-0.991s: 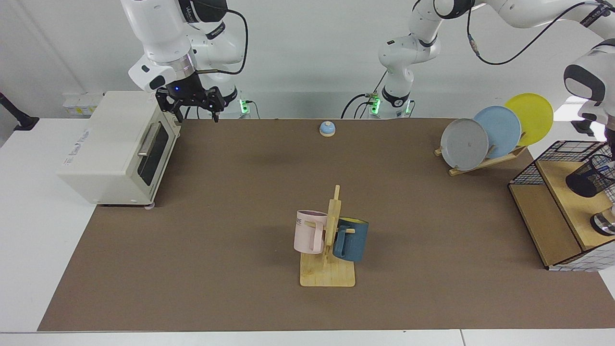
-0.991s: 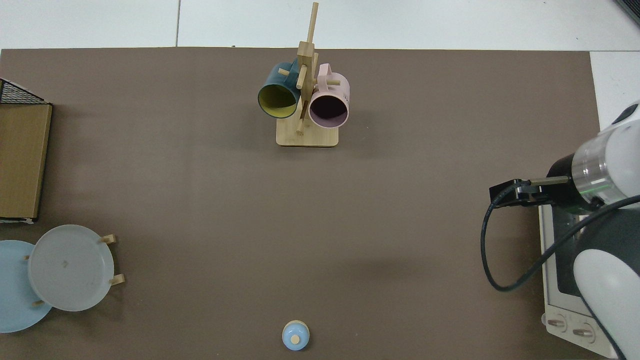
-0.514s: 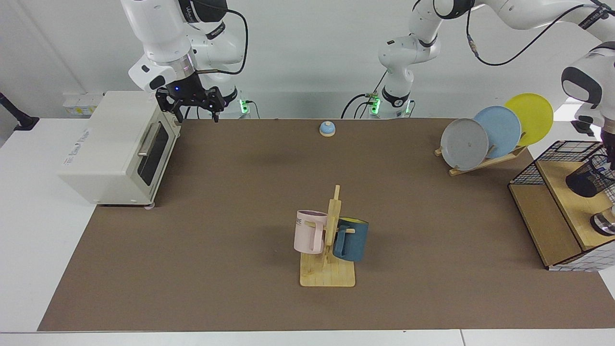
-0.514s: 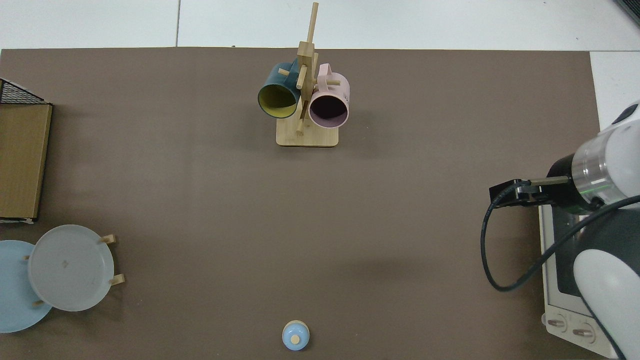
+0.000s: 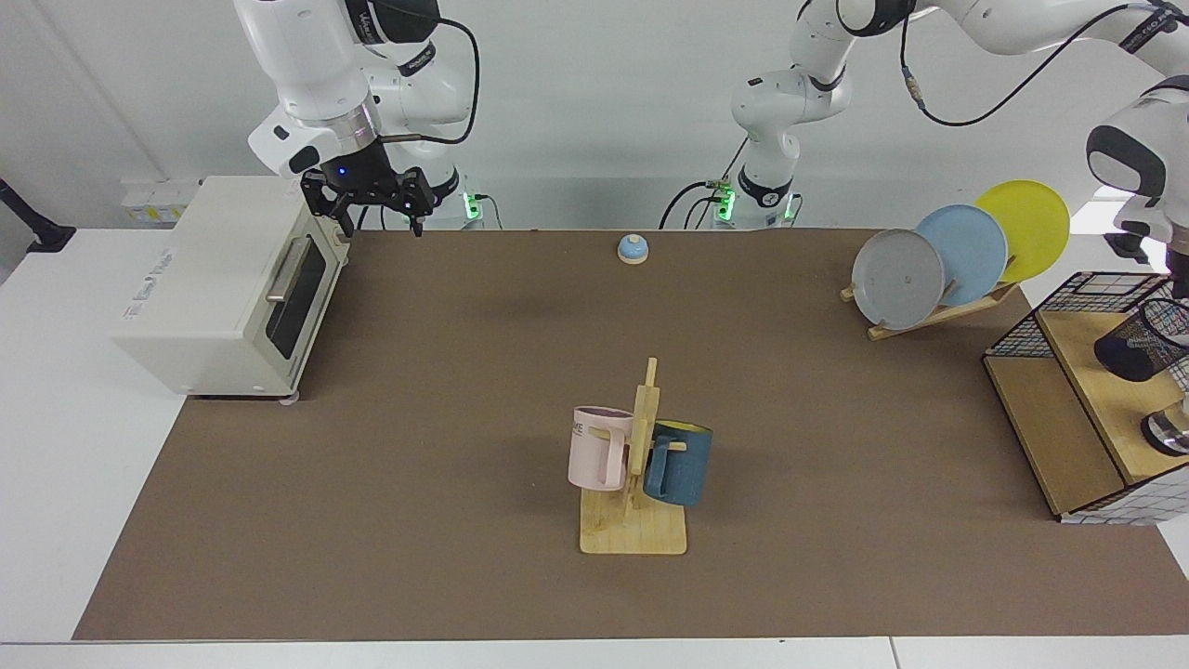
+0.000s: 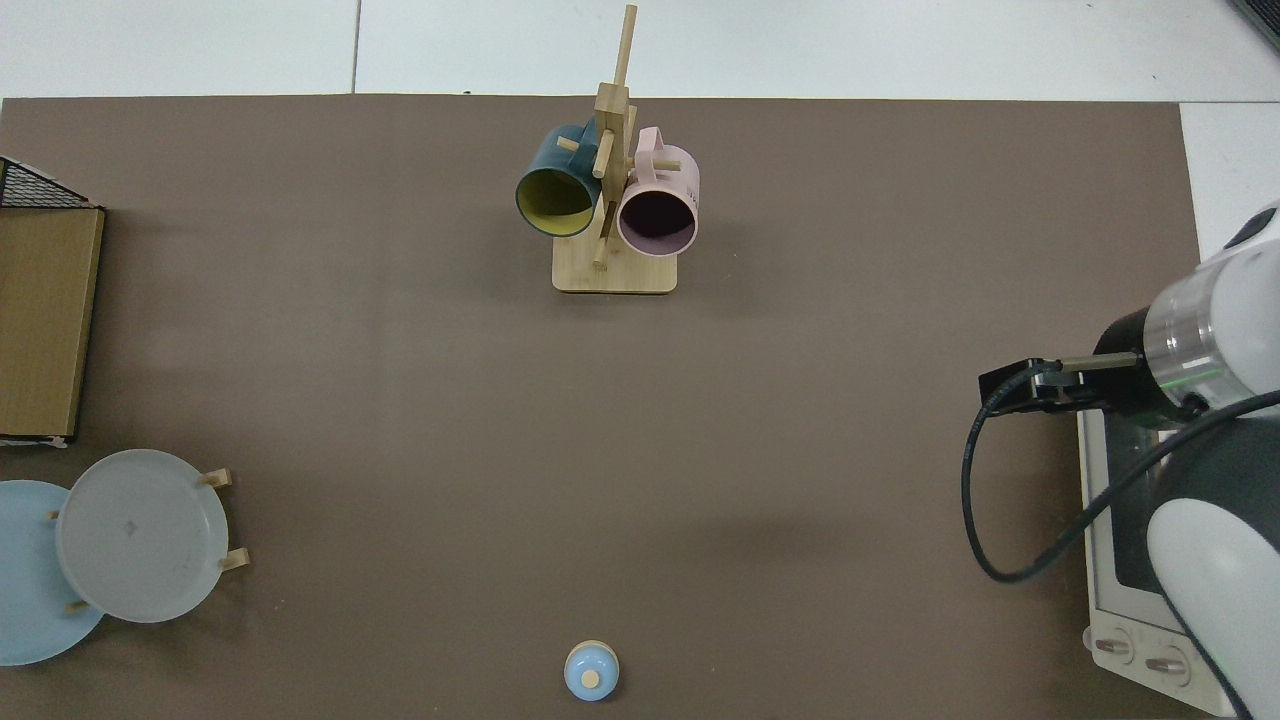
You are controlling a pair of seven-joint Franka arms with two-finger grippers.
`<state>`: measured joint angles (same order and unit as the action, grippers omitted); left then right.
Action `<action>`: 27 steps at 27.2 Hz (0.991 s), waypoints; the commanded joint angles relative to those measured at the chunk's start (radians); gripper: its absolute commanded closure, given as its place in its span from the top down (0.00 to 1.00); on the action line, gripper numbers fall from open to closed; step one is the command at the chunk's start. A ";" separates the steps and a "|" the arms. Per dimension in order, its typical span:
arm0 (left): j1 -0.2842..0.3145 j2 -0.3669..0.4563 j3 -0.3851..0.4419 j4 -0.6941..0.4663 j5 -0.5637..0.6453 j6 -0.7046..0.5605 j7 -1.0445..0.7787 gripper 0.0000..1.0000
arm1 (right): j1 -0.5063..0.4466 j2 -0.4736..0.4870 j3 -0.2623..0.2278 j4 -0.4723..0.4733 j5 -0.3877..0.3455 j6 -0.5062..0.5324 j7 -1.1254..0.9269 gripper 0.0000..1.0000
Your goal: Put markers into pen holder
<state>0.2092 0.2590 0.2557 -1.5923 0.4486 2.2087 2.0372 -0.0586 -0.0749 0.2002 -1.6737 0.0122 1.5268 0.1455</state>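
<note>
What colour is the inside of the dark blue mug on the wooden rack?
Yellow-green inside the dark blue mug; the top view shows it best.

A brown mat (image 5: 464, 390) is laid over a white table (image 5: 56, 465). A pink mug (image 5: 597, 448) and a dark blue mug (image 5: 680, 462) with a yellow inside are hung on a pale wooden stand (image 5: 634, 534). Grey (image 5: 897, 279), light blue (image 5: 971, 243) and yellow (image 5: 1029, 223) plates are racked. A black mesh pen holder (image 5: 1141, 344) is seen.
</note>
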 commanded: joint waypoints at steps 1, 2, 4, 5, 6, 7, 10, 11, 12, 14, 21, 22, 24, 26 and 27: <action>-0.021 -0.009 0.014 0.054 -0.010 -0.010 0.004 0.89 | -0.014 -0.008 0.005 0.003 0.015 -0.008 0.008 0.99; -0.021 -0.010 0.013 0.066 -0.011 -0.021 0.004 0.92 | -0.014 -0.008 0.005 0.003 0.015 -0.008 0.008 0.99; -0.019 -0.014 0.010 0.086 -0.010 -0.043 0.012 0.95 | -0.014 -0.008 0.005 0.003 0.015 -0.008 0.008 0.99; -0.019 -0.017 0.008 0.091 -0.010 -0.053 0.015 0.98 | -0.014 -0.008 0.005 0.003 0.015 -0.008 0.008 0.99; -0.021 -0.021 0.005 0.092 -0.011 -0.069 0.018 0.99 | -0.014 -0.008 0.005 0.003 0.015 -0.008 0.008 0.99; -0.021 -0.026 0.004 0.094 -0.011 -0.084 0.017 0.99 | -0.014 -0.008 0.005 0.003 0.015 -0.008 0.008 0.99; -0.030 -0.061 0.000 0.092 -0.027 -0.133 0.003 1.00 | -0.014 -0.008 0.007 0.003 0.015 -0.008 0.008 0.99; -0.036 -0.072 0.000 0.092 -0.042 -0.150 -0.002 1.00 | -0.014 -0.008 0.005 0.003 0.015 -0.008 0.008 0.99; -0.040 -0.079 0.000 0.092 -0.062 -0.168 -0.006 1.00 | -0.014 -0.008 0.005 0.003 0.015 -0.008 0.008 0.99; -0.057 -0.098 0.005 0.092 -0.111 -0.201 -0.017 1.00 | -0.014 -0.008 0.005 0.003 0.015 -0.008 0.008 0.99; -0.134 -0.185 0.005 0.081 -0.198 -0.352 -0.237 1.00 | -0.014 -0.008 0.005 0.003 0.015 -0.008 0.008 0.99; -0.140 -0.196 0.002 0.081 -0.211 -0.375 -0.280 1.00 | -0.014 -0.008 0.005 0.003 0.015 -0.008 0.008 0.99; -0.158 -0.207 0.002 0.077 -0.244 -0.427 -0.372 1.00 | -0.014 -0.008 0.005 0.003 0.015 -0.008 0.008 0.99; -0.177 -0.221 0.003 0.072 -0.280 -0.477 -0.467 1.00 | -0.014 -0.008 0.005 0.003 0.015 -0.008 0.008 0.99; -0.185 -0.224 0.002 0.066 -0.294 -0.490 -0.520 1.00 | -0.014 -0.008 0.007 0.003 0.015 -0.008 0.008 0.99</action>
<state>0.0698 0.0749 0.2470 -1.4934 0.2224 1.7969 1.7110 -0.0586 -0.0749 0.2002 -1.6736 0.0122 1.5268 0.1455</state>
